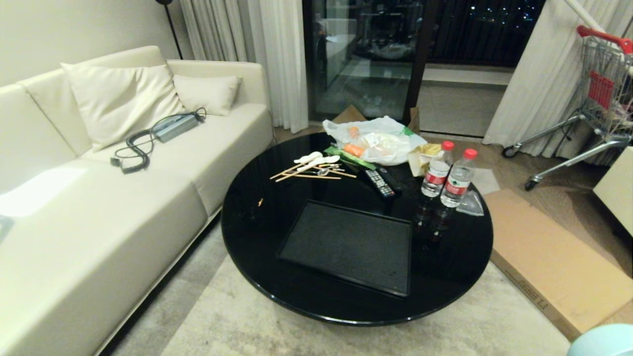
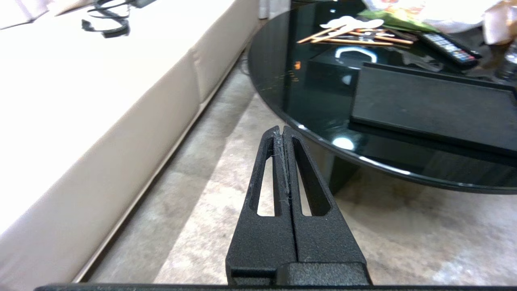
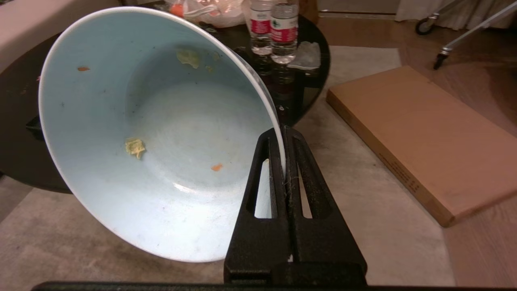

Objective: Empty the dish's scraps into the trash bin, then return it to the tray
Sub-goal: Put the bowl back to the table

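My right gripper (image 3: 282, 131) is shut on the rim of the dish (image 3: 161, 141), a pale blue bowl tilted on its side above the carpet beside the table. A few small scraps cling inside it: a yellowish bit (image 3: 135, 146) and an orange speck (image 3: 217, 166). In the head view only an edge of the dish (image 1: 603, 341) shows, at the lower right corner. The black tray (image 1: 346, 244) lies bare on the near part of the round table. My left gripper (image 2: 280, 129) is shut and holds nothing, high over the carpet by the table's edge. The trash bin is out of view.
The glossy black round table (image 1: 257, 222) also carries two water bottles (image 1: 447, 175), a remote (image 1: 380, 183), chopsticks and spoons (image 1: 311, 170), and a plastic bag with carrots (image 1: 376, 141). A flat cardboard box (image 1: 549, 257) lies on the floor to the right. A cream sofa (image 1: 99, 207) stands left.
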{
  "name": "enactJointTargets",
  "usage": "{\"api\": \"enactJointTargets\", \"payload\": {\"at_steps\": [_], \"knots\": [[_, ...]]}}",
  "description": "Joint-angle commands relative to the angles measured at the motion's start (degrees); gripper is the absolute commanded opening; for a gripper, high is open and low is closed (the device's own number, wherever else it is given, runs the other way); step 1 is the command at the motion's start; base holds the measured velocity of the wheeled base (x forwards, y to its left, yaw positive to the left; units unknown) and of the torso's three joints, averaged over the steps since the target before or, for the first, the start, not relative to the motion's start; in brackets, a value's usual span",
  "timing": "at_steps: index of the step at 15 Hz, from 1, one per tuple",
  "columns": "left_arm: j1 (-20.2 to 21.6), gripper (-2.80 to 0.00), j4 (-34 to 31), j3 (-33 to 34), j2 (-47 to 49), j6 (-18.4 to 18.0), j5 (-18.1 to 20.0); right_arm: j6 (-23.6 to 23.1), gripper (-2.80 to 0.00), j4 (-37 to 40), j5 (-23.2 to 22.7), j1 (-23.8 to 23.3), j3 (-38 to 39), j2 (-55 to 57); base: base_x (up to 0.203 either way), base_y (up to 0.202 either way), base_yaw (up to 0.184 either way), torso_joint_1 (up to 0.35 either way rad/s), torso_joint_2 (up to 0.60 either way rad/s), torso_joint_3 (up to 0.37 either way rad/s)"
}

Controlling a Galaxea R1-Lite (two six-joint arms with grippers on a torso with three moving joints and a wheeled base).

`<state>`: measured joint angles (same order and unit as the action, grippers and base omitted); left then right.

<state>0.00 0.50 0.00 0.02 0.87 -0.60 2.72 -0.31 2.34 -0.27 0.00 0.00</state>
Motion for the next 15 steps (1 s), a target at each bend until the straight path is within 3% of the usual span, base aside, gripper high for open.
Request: {"api": "enactJointTargets", "payload": {"at_steps": [1, 12, 15], "knots": [[0.0, -2.8, 0.02, 0.0, -0.02, 0.01, -0.02, 0.01, -2.8, -0.04, 0.03, 0.08, 0.0, 0.09, 0.001, -0.003, 0.055, -0.002, 0.01, 0.006], [0.0, -2.8, 0.02, 0.0, -0.02, -0.08, -0.02, 0.01, -2.8, -0.04, 0.03, 0.0, 0.0, 0.09, 0.0, 0.0, 0.0, 0.0, 0.0, 0.0], [0.0, -2.8, 0.02, 0.0, -0.02, -0.08, -0.02, 0.01, -2.8, -0.04, 0.03, 0.01, 0.0, 0.09, 0.15, 0.0, -0.002, 0.006, 0.0, 0.006]]}}
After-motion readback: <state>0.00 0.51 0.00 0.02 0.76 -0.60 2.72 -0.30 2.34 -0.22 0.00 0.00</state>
